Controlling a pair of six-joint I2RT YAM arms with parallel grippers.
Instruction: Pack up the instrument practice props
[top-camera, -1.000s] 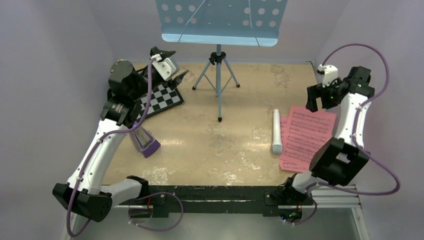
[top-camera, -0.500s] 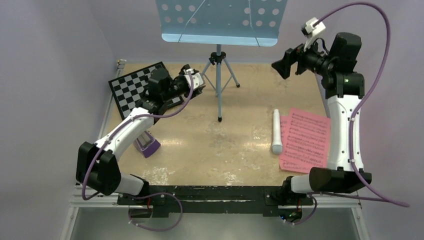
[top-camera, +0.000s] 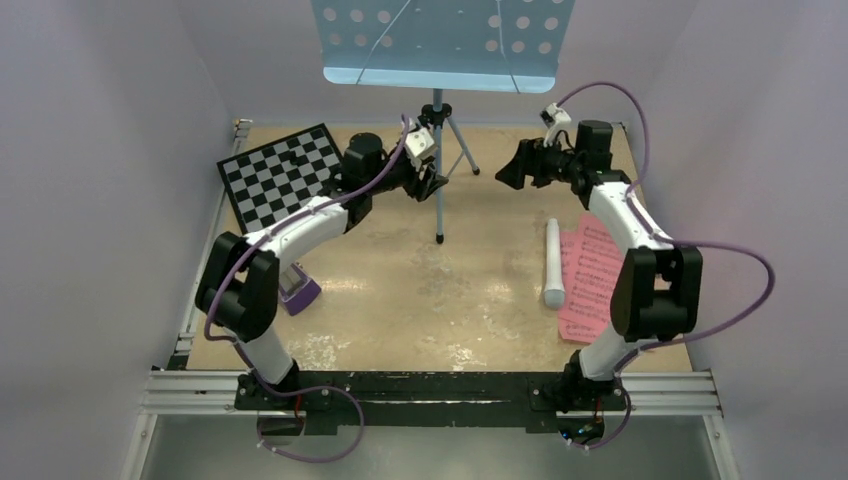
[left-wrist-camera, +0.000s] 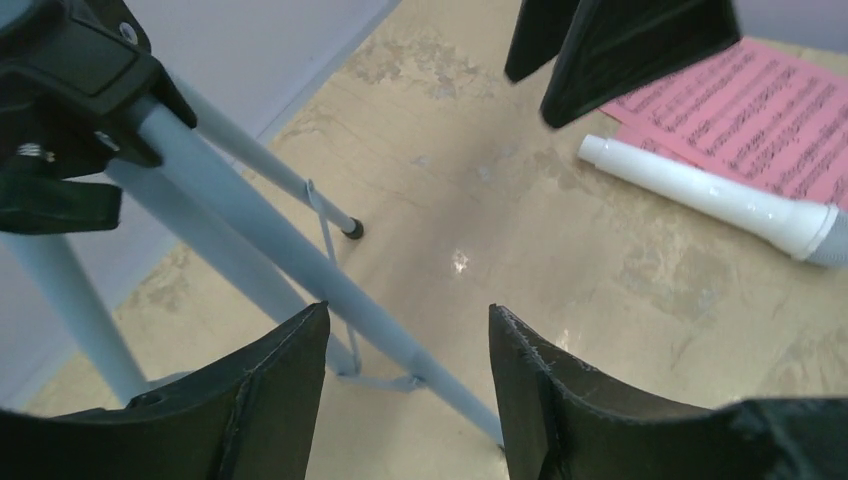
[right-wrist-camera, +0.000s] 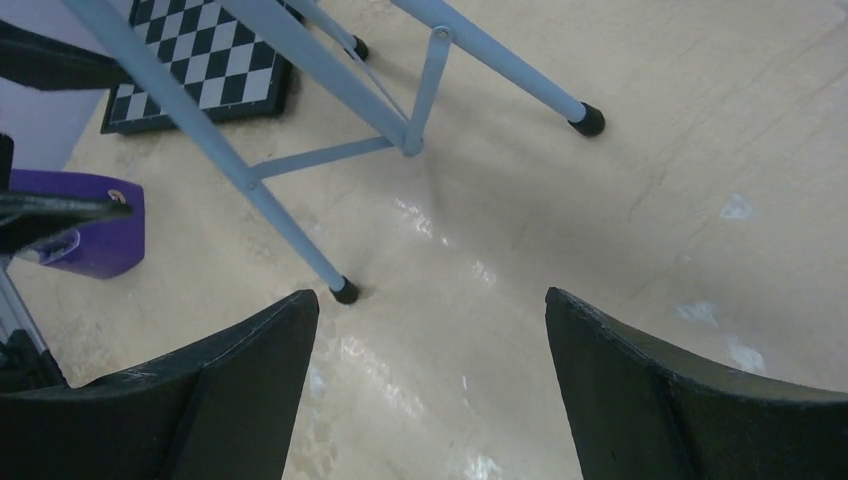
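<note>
The light-blue perforated music stand (top-camera: 440, 40) rises at the back on its thin tripod (top-camera: 437, 195). My left gripper (top-camera: 432, 180) is open right at the tripod's left side. In the left wrist view the gripper (left-wrist-camera: 408, 330) frames a tripod leg (left-wrist-camera: 300, 270) in its gap without touching it. My right gripper (top-camera: 510, 168) hangs open, apart, to the tripod's right. Its wrist view shows the gripper (right-wrist-camera: 430, 320) holding nothing, with the tripod legs (right-wrist-camera: 330, 120) ahead. The white tube (top-camera: 553, 262) lies beside the pink sheets (top-camera: 590, 275). The purple wedge (top-camera: 297, 290) sits at the left.
A black-and-white chessboard (top-camera: 280, 175) lies at the back left, under my left arm. My right forearm crosses above the pink sheets. Lilac walls close in the table on three sides. A black rail (top-camera: 430, 385) runs along the near edge.
Both arms have swung in toward the tripod: the left one off the chessboard to the right, the right one leftward at about the same height. The left jaws have narrowed somewhat.
</note>
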